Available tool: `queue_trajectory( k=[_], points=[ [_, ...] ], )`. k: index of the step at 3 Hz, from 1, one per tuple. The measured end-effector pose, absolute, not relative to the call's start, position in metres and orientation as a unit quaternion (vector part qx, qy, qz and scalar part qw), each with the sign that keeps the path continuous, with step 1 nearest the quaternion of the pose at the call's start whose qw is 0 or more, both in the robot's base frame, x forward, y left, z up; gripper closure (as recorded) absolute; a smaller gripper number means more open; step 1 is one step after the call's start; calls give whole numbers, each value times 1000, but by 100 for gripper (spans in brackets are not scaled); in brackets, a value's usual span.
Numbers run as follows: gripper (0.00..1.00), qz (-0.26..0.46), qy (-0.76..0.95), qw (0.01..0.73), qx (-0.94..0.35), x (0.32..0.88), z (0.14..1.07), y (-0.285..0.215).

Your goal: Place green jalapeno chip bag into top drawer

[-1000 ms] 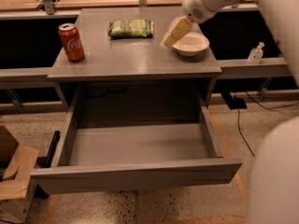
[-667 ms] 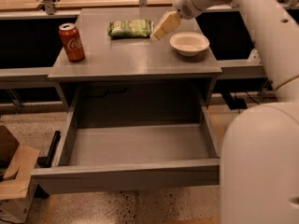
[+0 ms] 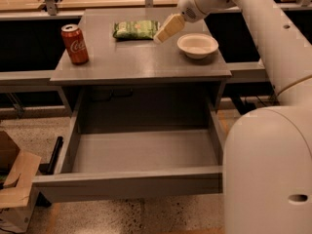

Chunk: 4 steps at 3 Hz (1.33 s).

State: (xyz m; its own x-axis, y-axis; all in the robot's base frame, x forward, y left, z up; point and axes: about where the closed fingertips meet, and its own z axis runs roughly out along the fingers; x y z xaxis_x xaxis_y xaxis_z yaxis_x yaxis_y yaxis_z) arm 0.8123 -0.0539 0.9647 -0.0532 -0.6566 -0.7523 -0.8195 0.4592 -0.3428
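The green jalapeno chip bag [image 3: 135, 29] lies flat at the back middle of the grey table top [image 3: 136, 62]. My gripper [image 3: 165, 30] hangs at the bag's right end, well above the table, its pale fingers [image 3: 168, 26] pointing down and left toward the bag. It holds nothing that I can see. The top drawer [image 3: 131, 179] is pulled fully out below the table top, and its grey interior holds nothing.
A red soda can [image 3: 74, 44] stands upright at the table's left. A white bowl [image 3: 197, 45] sits at the right, beside the gripper. My white arm [image 3: 263, 38] crosses the right side. Cardboard [image 3: 14, 179] lies on the floor at the lower left.
My gripper has moved left, from above the white bowl to the right end of the chip bag. The bag, can, bowl and drawer have not moved.
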Motion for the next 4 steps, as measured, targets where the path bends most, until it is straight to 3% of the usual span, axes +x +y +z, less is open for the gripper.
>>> queue_trajectory(
  k=[2,4],
  points=[
    [0,127,704,485,-503,869,922,16],
    [0,153,756,511,-379,943,870,36]
  ],
)
